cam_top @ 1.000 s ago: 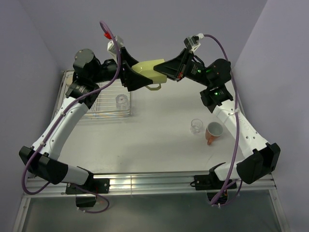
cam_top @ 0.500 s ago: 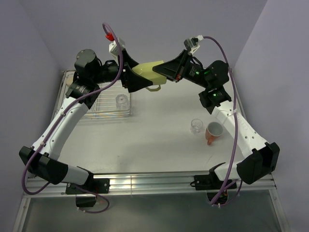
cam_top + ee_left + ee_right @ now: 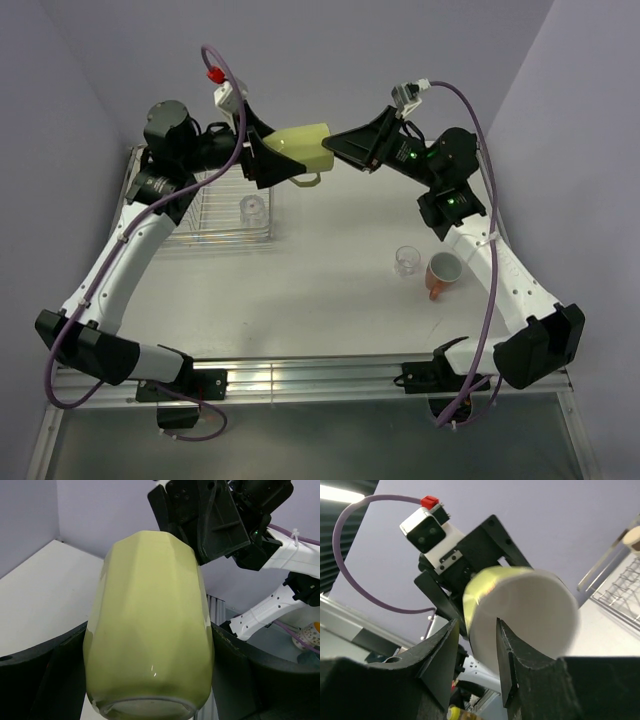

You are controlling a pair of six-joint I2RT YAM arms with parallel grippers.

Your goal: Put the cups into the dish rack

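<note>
My left gripper (image 3: pixel 268 160) is shut on the pale yellow-green mug (image 3: pixel 300 148) and holds it on its side in the air, past the rack's far right corner. In the left wrist view the mug (image 3: pixel 150 620) fills the space between both fingers. My right gripper (image 3: pixel 336 148) is open at the mug's rim, its narrow gap beside the mug wall (image 3: pixel 530 615). The silver wire dish rack (image 3: pixel 205 222) at the left holds one clear glass (image 3: pixel 254 209). A second clear glass (image 3: pixel 406 261) and the orange-salmon mug (image 3: pixel 441 274) stand on the table at the right. The brown cup is at the right edge of the right wrist view.
The rack's wire edge also shows in the right wrist view (image 3: pixel 620 587). The purple walls close in behind and on both sides. The two arms meet nose to nose above the table's far middle.
The right jaws have come off the mug and drawn back a little. The left gripper has carried the mug slightly to the left.
</note>
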